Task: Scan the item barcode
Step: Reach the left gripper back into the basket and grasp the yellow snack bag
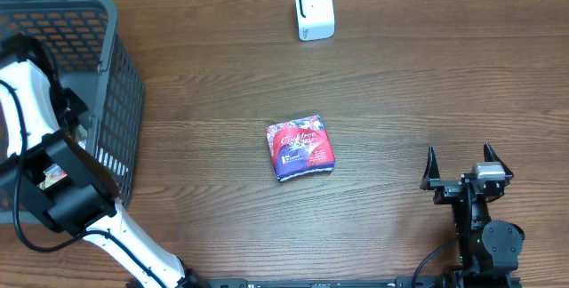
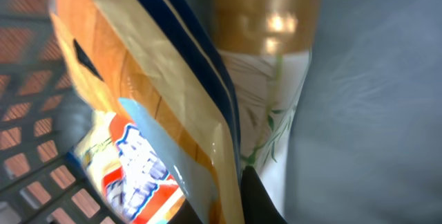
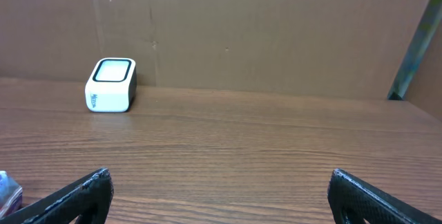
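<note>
On the table, overhead view: a purple packet (image 1: 300, 148) lies at centre, the scanner (image 1: 314, 9) at the far edge, and the left arm (image 1: 36, 101) enters the basket (image 1: 124, 84). Left wrist view: the left tool (image 2: 221, 213) is clenched on an orange pouch (image 2: 138, 79) beside a gold-capped bottle (image 2: 266, 58). Right wrist view: the right tool (image 3: 217, 182) is released and holds nothing.

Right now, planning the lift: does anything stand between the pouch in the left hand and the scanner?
Yes. The wall of the basket rises between the pouch and the scanner. Past it the table is bare; the packet lies off that line.
</note>
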Available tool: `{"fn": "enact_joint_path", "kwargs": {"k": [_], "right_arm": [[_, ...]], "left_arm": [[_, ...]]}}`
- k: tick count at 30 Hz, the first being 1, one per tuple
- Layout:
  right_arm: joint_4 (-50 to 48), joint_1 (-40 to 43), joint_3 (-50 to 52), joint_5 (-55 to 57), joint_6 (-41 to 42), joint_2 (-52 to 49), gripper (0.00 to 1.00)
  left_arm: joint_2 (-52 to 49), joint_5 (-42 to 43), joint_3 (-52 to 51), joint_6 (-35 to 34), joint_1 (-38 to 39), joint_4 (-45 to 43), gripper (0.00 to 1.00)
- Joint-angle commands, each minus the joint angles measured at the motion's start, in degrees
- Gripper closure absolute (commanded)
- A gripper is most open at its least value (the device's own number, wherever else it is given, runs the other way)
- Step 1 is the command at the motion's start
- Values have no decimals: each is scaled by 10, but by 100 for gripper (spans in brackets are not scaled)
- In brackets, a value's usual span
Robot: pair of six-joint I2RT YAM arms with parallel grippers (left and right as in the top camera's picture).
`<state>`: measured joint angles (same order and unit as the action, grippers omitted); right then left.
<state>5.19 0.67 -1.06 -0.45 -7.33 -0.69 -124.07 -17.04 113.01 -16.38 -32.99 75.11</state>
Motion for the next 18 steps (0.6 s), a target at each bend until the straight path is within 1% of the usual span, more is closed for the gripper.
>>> {"fn": "enact_joint_path", "kwargs": {"k": [1, 6, 8, 13, 14, 18], "right_arm": [[-4, -3, 6, 4, 0, 5, 0], [-4, -3, 6, 4, 0, 5, 0], [-4, -3, 6, 4, 0, 5, 0], [-4, -3, 6, 4, 0, 5, 0], [-4, -3, 6, 4, 0, 5, 0], [-4, -3, 6, 4, 0, 5, 0]], "left_arm": [[68, 67, 57, -22, 0, 12, 96], [132, 97, 59, -26, 1, 19, 96], [147, 102, 59, -41, 1, 31, 96], [194, 185, 59, -28, 2, 49, 96], [217, 214, 59, -21, 2, 48, 96], [277, 245, 59, -17, 9, 45, 96]]}}
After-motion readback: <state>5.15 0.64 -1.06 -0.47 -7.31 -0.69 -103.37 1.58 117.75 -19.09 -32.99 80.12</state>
